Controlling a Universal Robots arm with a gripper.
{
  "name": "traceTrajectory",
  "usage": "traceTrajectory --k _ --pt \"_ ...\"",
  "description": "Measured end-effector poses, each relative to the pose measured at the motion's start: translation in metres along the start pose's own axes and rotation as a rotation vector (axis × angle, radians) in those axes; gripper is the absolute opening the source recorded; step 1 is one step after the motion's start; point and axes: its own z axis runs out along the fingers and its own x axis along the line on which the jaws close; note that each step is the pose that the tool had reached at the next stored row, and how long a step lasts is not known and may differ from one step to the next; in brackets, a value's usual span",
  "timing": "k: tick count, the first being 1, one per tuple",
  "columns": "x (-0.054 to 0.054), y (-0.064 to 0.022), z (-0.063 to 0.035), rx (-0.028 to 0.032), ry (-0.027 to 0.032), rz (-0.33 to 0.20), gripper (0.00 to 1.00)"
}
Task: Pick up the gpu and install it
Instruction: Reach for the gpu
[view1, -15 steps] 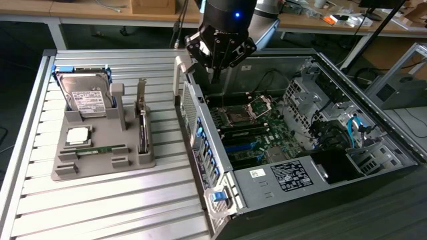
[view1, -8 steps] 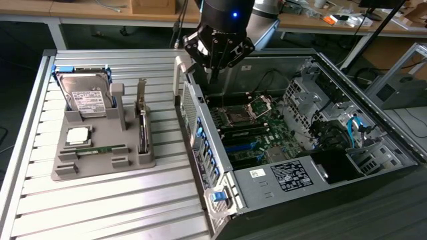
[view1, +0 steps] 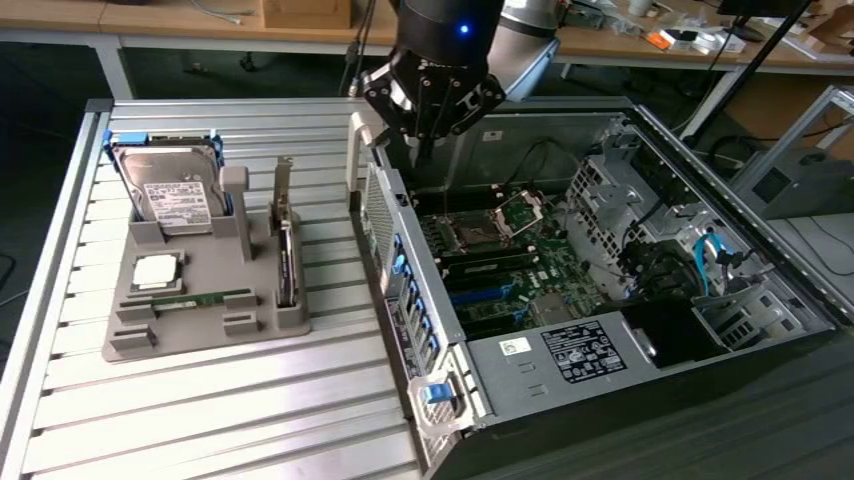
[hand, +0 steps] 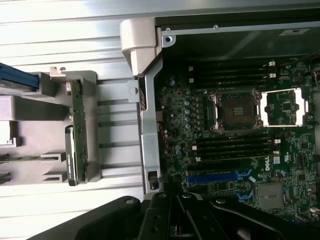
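The gpu (view1: 284, 245) stands on edge in a slot of the grey holder (view1: 200, 325) on the slatted table, its silver bracket pointing up. In the wrist view the gpu (hand: 78, 125) appears as a thin green strip with a dark cooler beside it. My gripper (view1: 416, 152) hangs over the back corner of the open computer case (view1: 400, 260), to the exterior view's right of the gpu and well apart from it. Its fingers (hand: 172, 200) are shut together with nothing between them. The motherboard (hand: 235, 145) with its blue card slot (hand: 212, 177) lies open below.
The grey holder also carries a silver hard drive (view1: 174, 190) in a blue frame, a CPU chip (view1: 156, 268) and a green RAM stick (view1: 200, 298). The case's drive cage and cables (view1: 667, 240) fill its far side. Desks with clutter stand behind.
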Motion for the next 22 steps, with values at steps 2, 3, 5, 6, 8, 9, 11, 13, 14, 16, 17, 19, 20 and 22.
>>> traceTrajectory --k 2,3,5,6,8,9,11,13,14,16,17,19,20,22 --pt "0.001 -0.0001 0.0 0.0 0.0 0.0 0.11" --pt "0.002 -0.0002 -0.0001 0.0001 0.0001 0.0 0.11" --pt "0.003 -0.0002 -0.0001 0.0 0.0 0.0 0.11" --pt "0.004 -0.0003 -0.0001 0.0 0.0001 0.0 0.11" --pt "0.005 -0.0004 -0.0001 0.0 0.0 0.0 0.11" --pt "0.005 -0.0004 -0.0002 0.0 0.0 0.0 0.11" --pt "0.007 -0.0005 -0.0002 0.0 0.0001 0.0 0.11" --pt "0.008 -0.0006 -0.0002 0.0 0.0 0.0 0.11" --pt "0.008 -0.0006 -0.0003 0.0001 0.0 0.0 0.11" --pt "0.01 -0.0007 -0.0003 0.0 0.0 0.0 0.11" --pt "0.01 -0.0008 -0.0003 0.0 0.0 0.0 0.11" --pt "0.011 -0.0009 -0.0003 0.0 0.0 0.0 0.11" --pt "0.012 -0.0009 -0.0004 0.0 0.0 0.0 0.11" --pt "0.013 -0.001 -0.0004 0.0 0.0 0.0 0.11"
